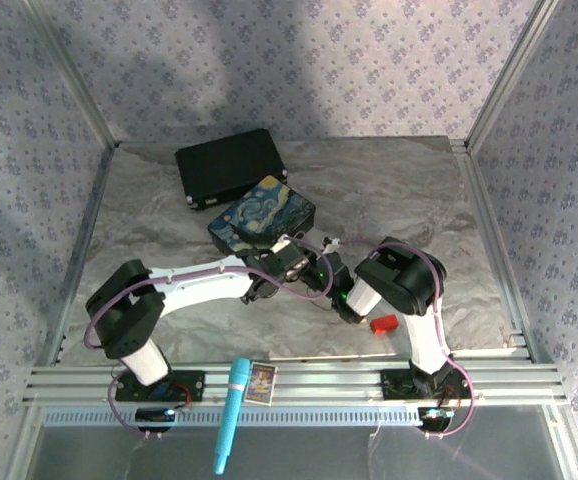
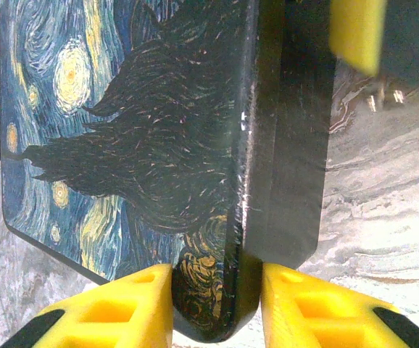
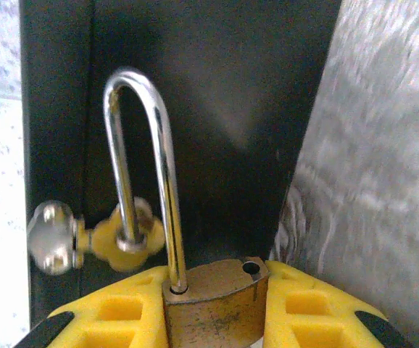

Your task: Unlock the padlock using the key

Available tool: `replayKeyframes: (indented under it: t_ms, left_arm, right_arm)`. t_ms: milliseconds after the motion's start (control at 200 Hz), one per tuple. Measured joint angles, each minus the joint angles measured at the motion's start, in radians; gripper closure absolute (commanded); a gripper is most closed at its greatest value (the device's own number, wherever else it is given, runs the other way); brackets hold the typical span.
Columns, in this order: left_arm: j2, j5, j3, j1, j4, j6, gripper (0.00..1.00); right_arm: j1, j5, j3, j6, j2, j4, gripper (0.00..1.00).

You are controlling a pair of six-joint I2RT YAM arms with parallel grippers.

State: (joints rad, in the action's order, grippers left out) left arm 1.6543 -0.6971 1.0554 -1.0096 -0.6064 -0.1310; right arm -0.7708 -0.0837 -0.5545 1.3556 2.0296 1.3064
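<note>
The padlock is being clamped by the right fingers. The painted box is being pinched by the left fingers, the left arm stretched rightward.

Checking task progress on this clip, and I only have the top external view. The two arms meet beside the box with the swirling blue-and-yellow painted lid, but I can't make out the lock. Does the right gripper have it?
Observer: Yes. In the right wrist view, the right gripper is clamped on the body of the small brass padlock.
Operator: Locked or open?
Observer: Open. The free leg of its silvery steel shackle is out, and the hole for it in the brass top is empty.
Operator: And the left arm?
Observer: In the left wrist view, the left gripper has its yellow fingers on either side of the blue-and-yellow painted box, pinching its edge.
</note>
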Motion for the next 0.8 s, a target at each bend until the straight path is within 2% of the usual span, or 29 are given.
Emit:
replayKeyframes:
  t_ms: [240, 435, 520, 610, 735, 800]
  left_arm:
    - [0.016, -0.007, 0.018, 0.000, -0.022, 0.000, 0.65]
    - [0.008, -0.006, 0.012, 0.002, -0.020, -0.018, 0.63]
    - [0.002, -0.003, 0.009, 0.004, -0.016, -0.031, 0.62]
    - [0.002, -0.011, 0.008, 0.013, -0.029, -0.046, 0.61]
    - [0.002, -0.022, 0.009, 0.021, -0.049, -0.065, 0.59]
    - [0.003, -0.027, 0.009, 0.026, -0.064, -0.074, 0.57]
  right_arm:
    - [0.021, -0.051, -0.010, 0.018, 0.007, 0.006, 0.93]
    - [0.039, 0.012, -0.011, 0.018, -0.036, -0.097, 0.92]
    - [0.045, 0.058, -0.005, 0.012, -0.108, -0.232, 0.91]
    - [0.058, 0.111, -0.021, -0.033, -0.204, -0.459, 0.90]
    - [0.093, 0.191, -0.128, -0.162, -0.276, -0.819, 0.89]
    - [0.115, 0.244, -0.181, -0.226, -0.277, -0.939, 0.89]
